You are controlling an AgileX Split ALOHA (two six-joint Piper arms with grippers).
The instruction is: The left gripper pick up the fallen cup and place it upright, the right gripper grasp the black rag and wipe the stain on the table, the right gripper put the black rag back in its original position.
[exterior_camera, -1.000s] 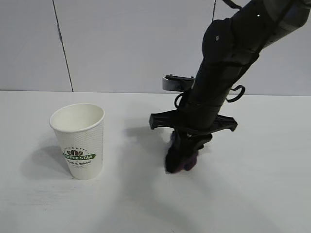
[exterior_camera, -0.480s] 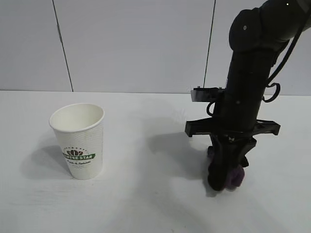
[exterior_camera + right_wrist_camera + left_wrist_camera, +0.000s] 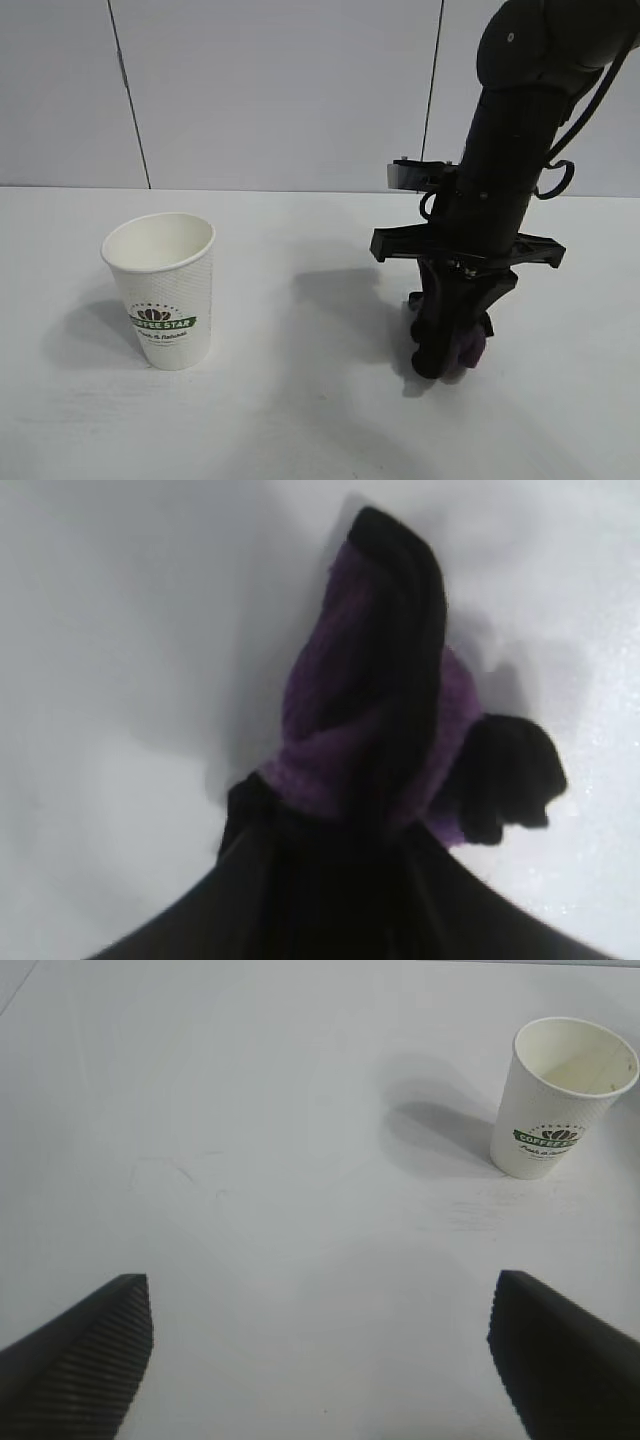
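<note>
The white cup (image 3: 163, 290) with the green COFFEE STAR banner stands upright on the white table (image 3: 280, 420) at the left; it also shows in the left wrist view (image 3: 562, 1098). My right gripper (image 3: 443, 352) points straight down at the table's right side, shut on the black rag (image 3: 466, 349), whose purple folds press against the tabletop. In the right wrist view the rag (image 3: 385, 710) bulges out from between the fingers. My left gripper (image 3: 320, 1350) is open and empty over bare table, well away from the cup. No stain shows.
A grey panelled wall (image 3: 280, 90) stands behind the table. The right arm (image 3: 520, 120) rises thick and black above the rag. Bare tabletop lies between the cup and the right gripper.
My right gripper swept the rag from the table's middle to the right, then shifted back slightly left. The cup has not moved.
</note>
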